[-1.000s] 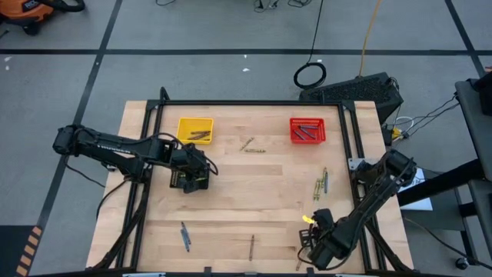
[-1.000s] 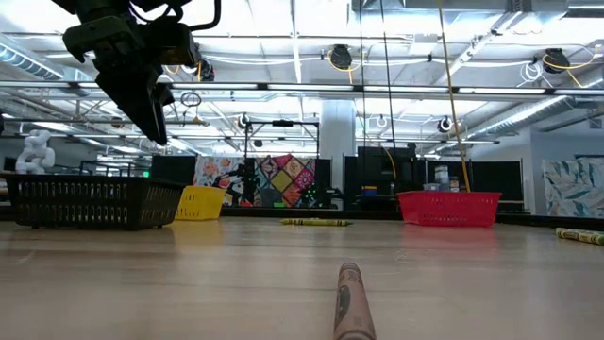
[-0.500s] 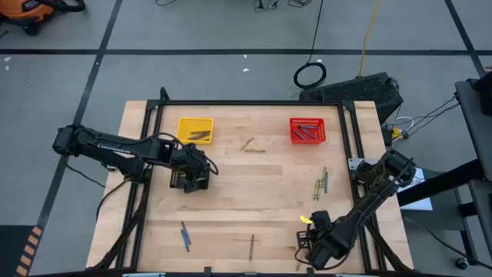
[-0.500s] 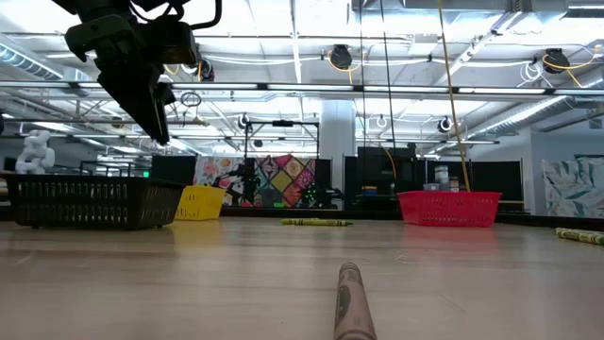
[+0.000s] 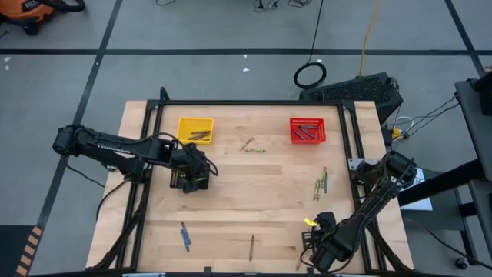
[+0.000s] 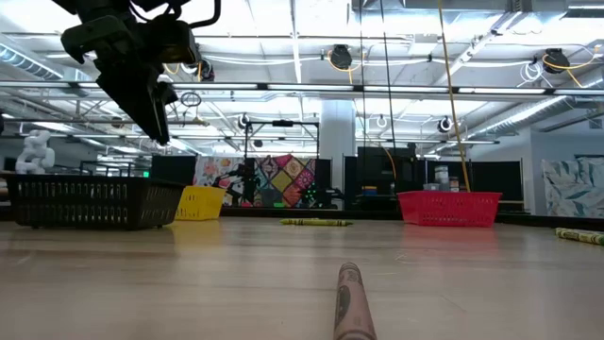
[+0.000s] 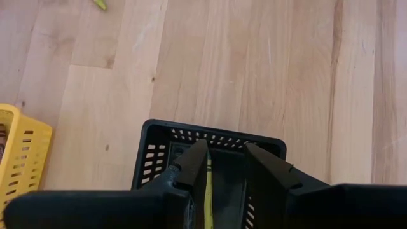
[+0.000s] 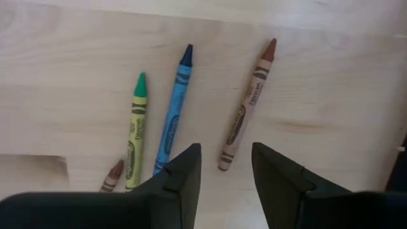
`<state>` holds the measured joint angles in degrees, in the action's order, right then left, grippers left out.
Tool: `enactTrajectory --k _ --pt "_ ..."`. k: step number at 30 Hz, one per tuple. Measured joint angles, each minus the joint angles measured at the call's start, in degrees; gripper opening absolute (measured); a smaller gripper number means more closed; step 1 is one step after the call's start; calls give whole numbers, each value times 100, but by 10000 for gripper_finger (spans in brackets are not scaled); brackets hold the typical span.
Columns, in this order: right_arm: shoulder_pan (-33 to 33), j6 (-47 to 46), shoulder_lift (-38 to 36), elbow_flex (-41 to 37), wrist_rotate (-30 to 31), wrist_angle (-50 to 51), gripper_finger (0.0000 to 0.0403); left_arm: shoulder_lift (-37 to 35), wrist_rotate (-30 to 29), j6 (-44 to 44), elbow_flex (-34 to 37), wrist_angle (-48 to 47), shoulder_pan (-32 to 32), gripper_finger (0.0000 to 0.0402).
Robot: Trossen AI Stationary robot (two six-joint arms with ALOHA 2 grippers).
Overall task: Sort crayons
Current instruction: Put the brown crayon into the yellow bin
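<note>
No wording can be read with certainty. The paper wrappers of the green crayon [image 8: 135, 137], the blue crayon [image 8: 173, 114] and the brown crayon [image 8: 245, 108] lying on the pale wooden tabletop [image 8: 331, 83] carry dark printed lettering and oval marks, too small to make out.

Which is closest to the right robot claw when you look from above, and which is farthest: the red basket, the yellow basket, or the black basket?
From the right gripper, at the table's near right corner:
1. Red basket, far side, on the right.
2. Black basket, left of middle, under the left gripper.
3. Yellow basket, far left.
</note>
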<state>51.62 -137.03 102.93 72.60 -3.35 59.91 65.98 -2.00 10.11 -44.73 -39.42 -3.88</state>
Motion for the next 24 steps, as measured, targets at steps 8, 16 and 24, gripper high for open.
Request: enactTrajectory --k 8,16,24 --pt "81 13 5 -196 4 -209 113 -1 0 7 0 -2 0 102" --pt "94 -9 7 -498 6 -389 96 1 0 9 0 -7 0 102" --pt "98 -28 7 -831 -145 -796 91 -1 0 11 0 -8 0 102"
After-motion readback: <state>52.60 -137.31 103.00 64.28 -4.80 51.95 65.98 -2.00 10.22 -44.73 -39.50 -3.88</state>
